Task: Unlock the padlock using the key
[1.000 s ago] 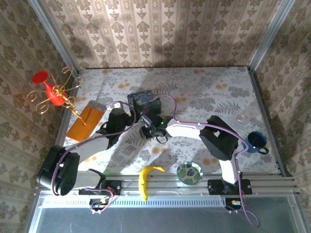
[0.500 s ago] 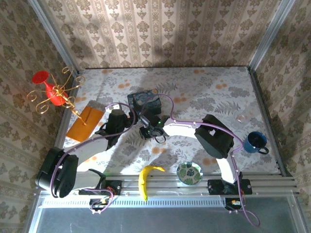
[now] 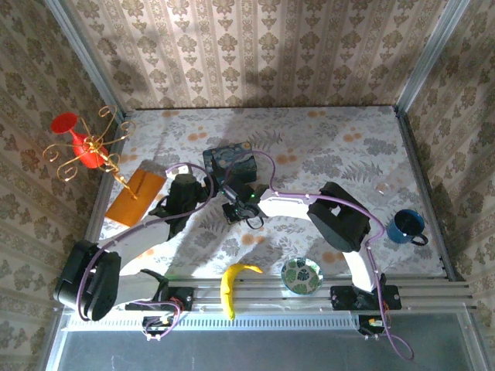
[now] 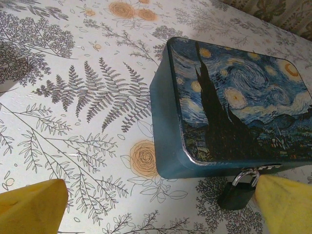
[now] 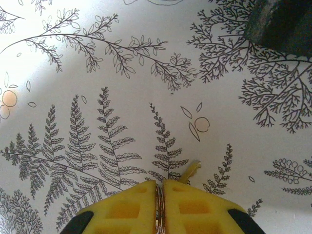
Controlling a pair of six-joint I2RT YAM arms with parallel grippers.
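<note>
1. A banana [image 3: 232, 286] and a patterned dish [image 3: 301, 274] are lying well nearer than the box [image 4: 234, 107], at the near edge of the table [image 3: 340, 147].
2. A blue mug [image 3: 406, 226] is standing well to the right of the box.
3. The right gripper [image 5: 159, 207] is hovering low over the table on the near side of the box. It is clenching the key [image 5: 191, 171]: a thin metal ring is sitting pinched between the pads, and a yellowish tip is sticking out past them.
4. The left gripper [image 4: 161, 214] is facing the near side of the box, released, with its fingers [image 4: 31, 207] standing wide apart.
5. The padlock [image 4: 237, 192] is hanging at the near edge of the box with its silvery shackle through the hasp. One left finger is sitting just beside it.
6. The box is lying flat with its lid down.
7. An orange card [image 3: 135, 193] is lying left of the box.
8. A red vase [image 3: 77, 143] and a gold wire stand [image 3: 104, 154] are standing farther left of the box.
</note>
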